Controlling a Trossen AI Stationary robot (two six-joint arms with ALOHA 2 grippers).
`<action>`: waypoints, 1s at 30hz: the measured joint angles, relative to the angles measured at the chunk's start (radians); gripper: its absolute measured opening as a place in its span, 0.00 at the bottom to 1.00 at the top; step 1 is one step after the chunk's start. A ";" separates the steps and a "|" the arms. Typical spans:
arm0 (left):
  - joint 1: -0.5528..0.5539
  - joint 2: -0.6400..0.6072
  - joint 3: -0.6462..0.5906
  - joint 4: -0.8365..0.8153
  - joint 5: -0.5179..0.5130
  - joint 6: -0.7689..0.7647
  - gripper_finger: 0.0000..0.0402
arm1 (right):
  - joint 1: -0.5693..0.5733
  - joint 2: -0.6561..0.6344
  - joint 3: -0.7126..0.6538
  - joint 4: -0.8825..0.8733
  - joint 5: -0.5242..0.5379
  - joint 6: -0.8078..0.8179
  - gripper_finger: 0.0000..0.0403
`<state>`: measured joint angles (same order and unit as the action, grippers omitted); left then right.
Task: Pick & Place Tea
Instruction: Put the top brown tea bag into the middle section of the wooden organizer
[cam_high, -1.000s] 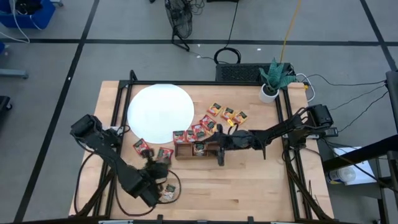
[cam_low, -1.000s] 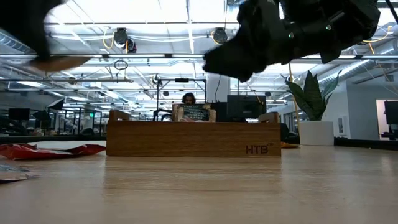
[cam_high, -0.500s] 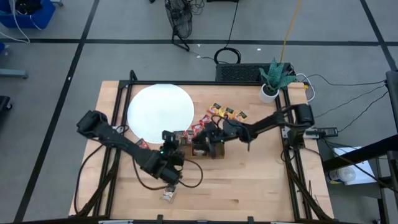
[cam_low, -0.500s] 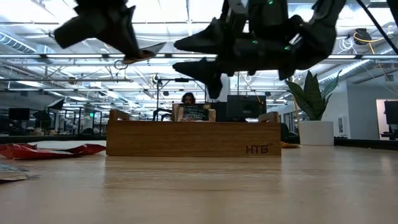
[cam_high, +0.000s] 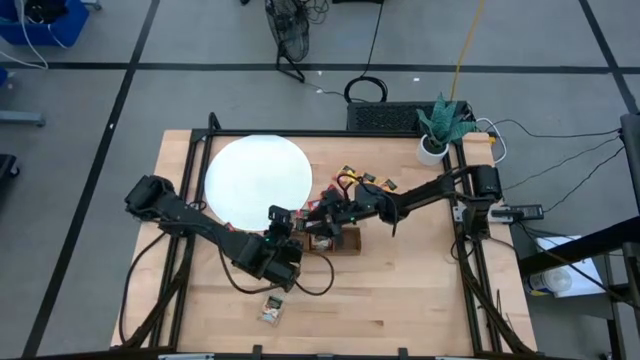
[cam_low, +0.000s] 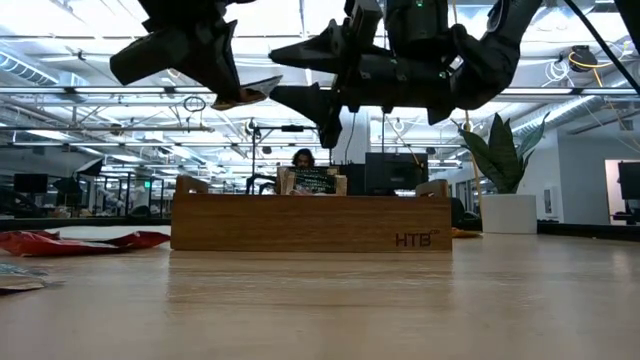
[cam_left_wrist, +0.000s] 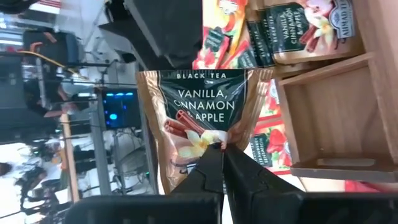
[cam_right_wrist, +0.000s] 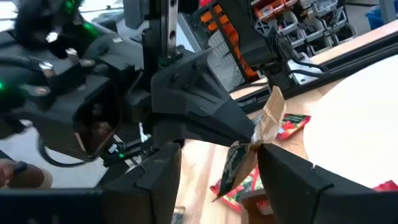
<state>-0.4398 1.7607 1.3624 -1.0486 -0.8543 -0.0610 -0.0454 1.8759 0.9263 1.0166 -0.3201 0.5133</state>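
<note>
Since a second ago the left arm has swung up from the table's near edge, and the right arm has drawn in from the tray's right end, so both now meet above the wooden tray (cam_high: 335, 240). The left gripper (cam_left_wrist: 222, 149) is clamped shut on the lower edge of a brown tea sachet (cam_left_wrist: 205, 121), printed vanilla, cinnamon and apple, and carries it clear of the table, well above the tray's left end. The sachet hangs from a thin pinch at one edge; its long axis runs out from the fingertips toward the right arm, its printed face toward the left wrist camera, and in the low view it lies nearly flat, slightly tilted. The right gripper (cam_right_wrist: 214, 155) stands with its jaws wide apart, holding nothing, its fingers to either side of the sachet's free end. The risk I see is collision: the two grippers are very close, and a small misjudged move could knock the sachet out of so slight a grip or crumple it. It could then land outside a compartment. Farther back, red and orange-yellow sachets (cam_high: 365, 181) lie by the tray, beside the white disc (cam_high: 257, 180); one more sachet (cam_high: 270, 310) lies near the front edge.
</note>
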 joint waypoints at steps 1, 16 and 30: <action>0.004 0.000 0.000 0.004 0.002 0.000 0.01 | -0.002 0.000 0.004 -0.012 0.000 -0.004 0.49; 0.015 0.000 0.000 0.026 -0.006 -0.078 0.07 | -0.006 0.000 0.008 -0.034 0.091 -0.134 0.02; -0.054 -0.047 -0.037 0.112 -0.063 -0.335 0.08 | 0.013 -0.166 0.008 -0.357 0.229 -0.365 0.00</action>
<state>-0.4943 1.7136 1.3258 -0.9362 -0.9170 -0.3955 -0.0324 1.7099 0.9340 0.6592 -0.0907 0.1485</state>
